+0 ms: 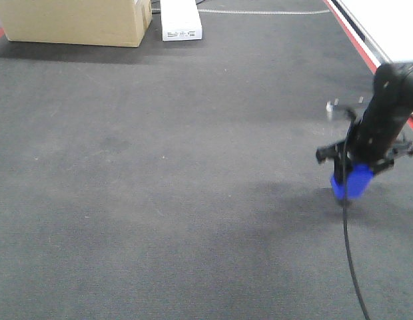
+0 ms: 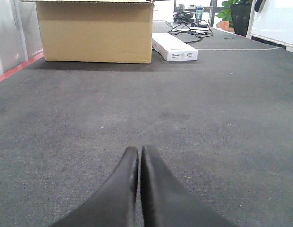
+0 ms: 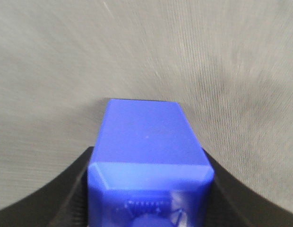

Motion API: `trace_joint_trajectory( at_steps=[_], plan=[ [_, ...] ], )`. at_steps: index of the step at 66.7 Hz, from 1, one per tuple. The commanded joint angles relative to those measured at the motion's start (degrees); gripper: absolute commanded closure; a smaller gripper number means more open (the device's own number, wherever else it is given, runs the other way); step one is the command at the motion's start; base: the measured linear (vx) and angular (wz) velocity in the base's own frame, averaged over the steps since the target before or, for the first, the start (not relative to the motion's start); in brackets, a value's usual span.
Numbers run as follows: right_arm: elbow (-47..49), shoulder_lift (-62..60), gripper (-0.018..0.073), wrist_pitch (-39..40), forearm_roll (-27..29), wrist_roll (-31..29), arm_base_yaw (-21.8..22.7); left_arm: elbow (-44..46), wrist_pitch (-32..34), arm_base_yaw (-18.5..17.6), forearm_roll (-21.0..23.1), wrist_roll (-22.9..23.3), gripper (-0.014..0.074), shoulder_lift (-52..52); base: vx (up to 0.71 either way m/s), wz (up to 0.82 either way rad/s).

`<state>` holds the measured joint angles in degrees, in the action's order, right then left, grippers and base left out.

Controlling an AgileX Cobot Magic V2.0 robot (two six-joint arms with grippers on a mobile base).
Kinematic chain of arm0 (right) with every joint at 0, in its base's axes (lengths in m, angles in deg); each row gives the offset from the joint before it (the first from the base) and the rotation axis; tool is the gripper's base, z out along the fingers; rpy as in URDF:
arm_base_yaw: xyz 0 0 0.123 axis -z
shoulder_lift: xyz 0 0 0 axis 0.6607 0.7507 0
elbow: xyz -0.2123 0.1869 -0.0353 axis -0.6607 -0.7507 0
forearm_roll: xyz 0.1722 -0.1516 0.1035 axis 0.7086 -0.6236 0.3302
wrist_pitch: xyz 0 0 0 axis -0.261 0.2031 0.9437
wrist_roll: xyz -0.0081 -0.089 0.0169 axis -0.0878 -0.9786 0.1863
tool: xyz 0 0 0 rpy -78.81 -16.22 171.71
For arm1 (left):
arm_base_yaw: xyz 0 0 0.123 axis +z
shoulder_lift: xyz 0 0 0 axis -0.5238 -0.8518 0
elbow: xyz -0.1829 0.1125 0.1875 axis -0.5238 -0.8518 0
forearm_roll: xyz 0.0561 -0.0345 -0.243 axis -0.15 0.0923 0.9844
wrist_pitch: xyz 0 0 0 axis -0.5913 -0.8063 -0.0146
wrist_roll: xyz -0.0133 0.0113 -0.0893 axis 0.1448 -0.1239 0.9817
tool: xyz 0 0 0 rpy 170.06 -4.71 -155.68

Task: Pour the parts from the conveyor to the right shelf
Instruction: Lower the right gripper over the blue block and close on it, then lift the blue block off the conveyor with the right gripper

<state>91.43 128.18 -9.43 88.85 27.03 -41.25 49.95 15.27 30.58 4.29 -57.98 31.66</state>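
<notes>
The conveyor [image 1: 160, 200] is a wide dark-grey carpet-like belt that fills all three views. Low over its right side, my right gripper [image 1: 354, 175] points down, shut on a small bright-blue plastic container with parts in it. The right wrist view shows this container [image 3: 146, 132] wedged between the two black fingers [image 3: 71, 189], blurred belt beneath it. My left gripper [image 2: 139, 151] hovers well above the belt [image 2: 208, 118], its jaws pressed together on nothing. The right shelf is out of view.
A cardboard box [image 1: 80, 20] and a flat white box [image 1: 180, 20] stand at the belt's far end. A red strip [image 1: 356, 40] and a white panel [image 1: 393, 27] border the right side. A black cable [image 1: 350, 253] hangs from the right arm.
</notes>
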Motion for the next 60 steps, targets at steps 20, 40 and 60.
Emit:
trace_joint_trajectory(
  at_steps=[20,40,60],
  plan=[
    [-14.4,-35.2,0.0564,17.5,4.0,-3.5,0.0,1.1,4.5,-0.4,0.5,0.5,0.0602,-1.0,0.0,0.0],
    [-37.7,-66.6,0.0564,28.7,4.0,-3.2,0.0,1.1,4.5,-0.4,0.5,0.5,0.0602,-1.0,0.0,0.0],
    [-56.9,-95.4,0.0564,29.5,4.0,-2.1,0.0,1.1,4.5,-0.4,0.5,0.5,0.0602,-1.0,0.0,0.0]
  ],
)
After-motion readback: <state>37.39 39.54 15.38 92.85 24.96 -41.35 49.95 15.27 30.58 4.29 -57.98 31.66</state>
